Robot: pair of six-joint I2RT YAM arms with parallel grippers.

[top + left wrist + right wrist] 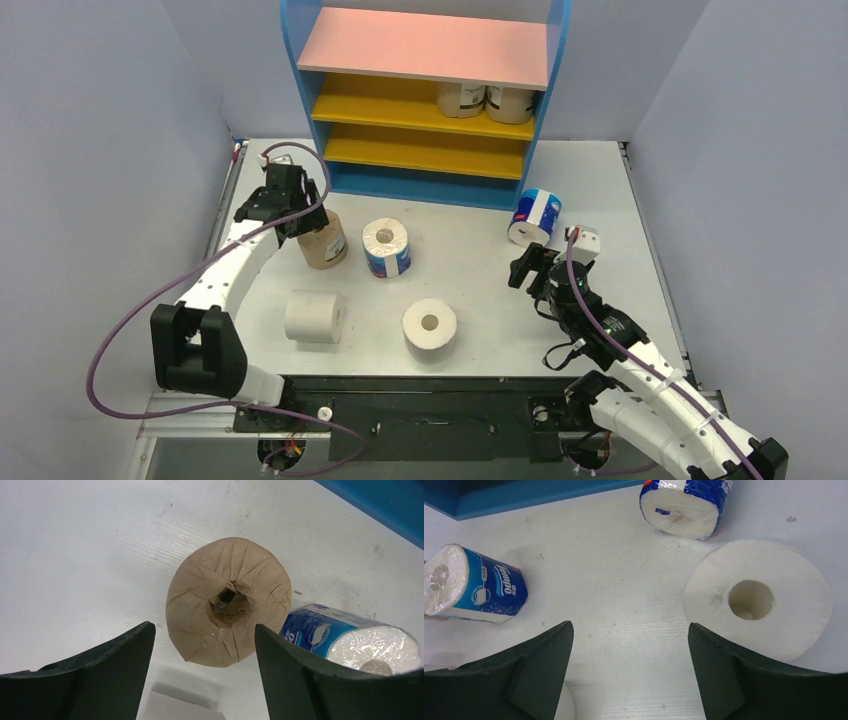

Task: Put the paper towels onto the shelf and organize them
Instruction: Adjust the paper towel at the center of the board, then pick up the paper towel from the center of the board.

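The shelf [560, 60] stands at the back, with two paper towels, a tan roll [460, 98] and a pale roll [510, 102], on the right of its upper yellow board. A tan-wrapped roll [323, 240] stands upright on the table. My left gripper [290, 205] hangs open just above and behind it. In the left wrist view the tan roll [229, 602] lies ahead of the spread fingers [110, 670], untouched. My right gripper [528, 265] is open and empty over bare table, as the right wrist view shows [630, 635].
A blue-and-white roll [387, 247] stands mid-table and another [535, 216] lies by the shelf's right foot. One white roll [315, 316] lies on its side and another [430, 328] stands upright near the front. The right wrist view shows a white roll [758, 600] beside the right finger.
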